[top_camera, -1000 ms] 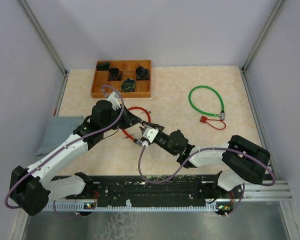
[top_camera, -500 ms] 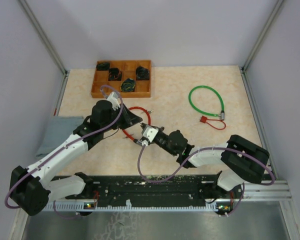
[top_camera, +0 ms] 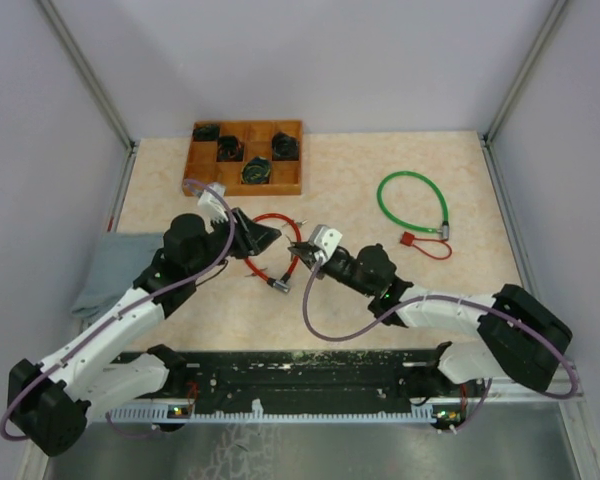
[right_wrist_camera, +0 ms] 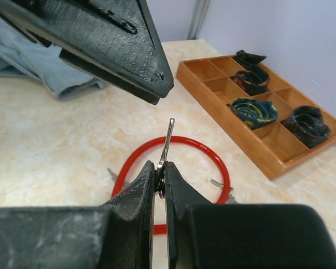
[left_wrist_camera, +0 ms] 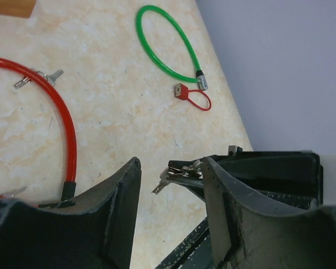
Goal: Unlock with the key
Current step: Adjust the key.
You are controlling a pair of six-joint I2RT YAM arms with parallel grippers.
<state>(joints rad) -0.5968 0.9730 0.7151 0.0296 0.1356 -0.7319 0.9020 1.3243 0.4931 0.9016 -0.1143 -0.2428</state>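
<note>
Since a second ago, the right gripper (right_wrist_camera: 160, 169) has moved only a little and still sits at the right side of the red cable lock's loop. The left gripper (left_wrist_camera: 169, 162) has drawn back a little toward the loop's left.

The right jaws are pinched tight on the key (right_wrist_camera: 167, 140), holding it by its head so the blade sticks straight out past the fingertips. In my right wrist view the blade points toward the underside of the left gripper, close to it but not touching. The left jaws stand wide apart with nothing between them. Through that gap I can see the right gripper's tip with the key.

The red cable lock lies flat on the counter (top_camera: 360, 170) between the two grippers. Its metal end (top_camera: 278, 284) is on the side nearest the arm bases, apart from both grippers. Two small metal keys (left_wrist_camera: 38, 79) lie against the far arc of the red cable.

The green cable lock (top_camera: 412, 205) lies well apart to the right, with a small red looped tag (top_camera: 425, 243) just beside it. The wooden tray (top_camera: 194, 182) sits at the far left of the counter with dark coiled items in some compartments. A blue cloth (top_camera: 115, 268) lies at the left edge.
</note>
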